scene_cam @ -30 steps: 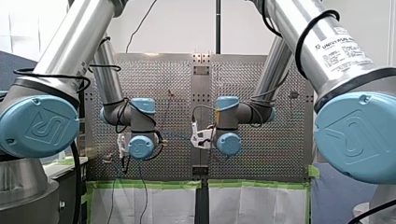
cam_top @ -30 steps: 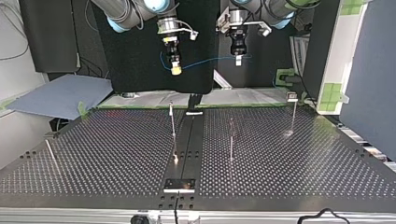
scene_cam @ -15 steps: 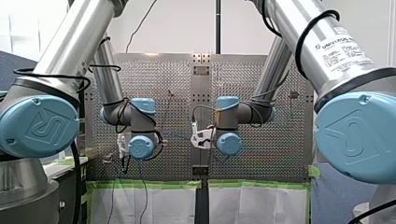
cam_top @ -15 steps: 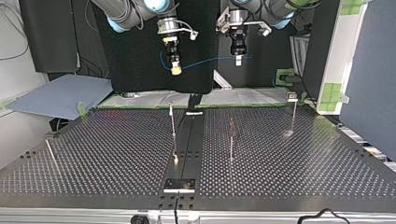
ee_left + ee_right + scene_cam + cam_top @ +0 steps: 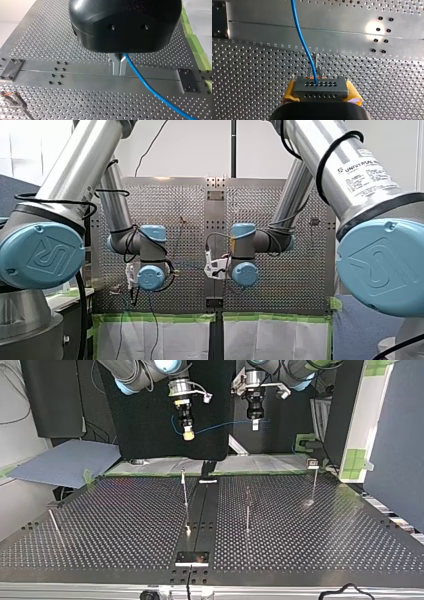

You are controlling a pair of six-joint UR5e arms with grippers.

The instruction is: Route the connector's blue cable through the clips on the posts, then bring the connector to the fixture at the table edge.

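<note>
In the top view both tools hang above the counter (image 5: 110, 525): my right tool (image 5: 188, 434) at the left with the connector (image 5: 321, 87) between its fingers, my left tool (image 5: 255, 423) at the right, and the cable (image 5: 225, 424) strung between them. On the counter, the far post (image 5: 185, 491) stands just left of the centre strip (image 5: 201, 510). The near post (image 5: 247, 512) stands right of the strip, and the right post (image 5: 314, 485) is well apart beyond it.

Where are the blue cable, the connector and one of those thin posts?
connector (image 5: 321, 87): right wrist view, its holed face.
cable (image 5: 299, 32): right wrist view, mid-run ahead of the connector.
post (image 5: 185, 491): top view, mid-shaft.
</note>
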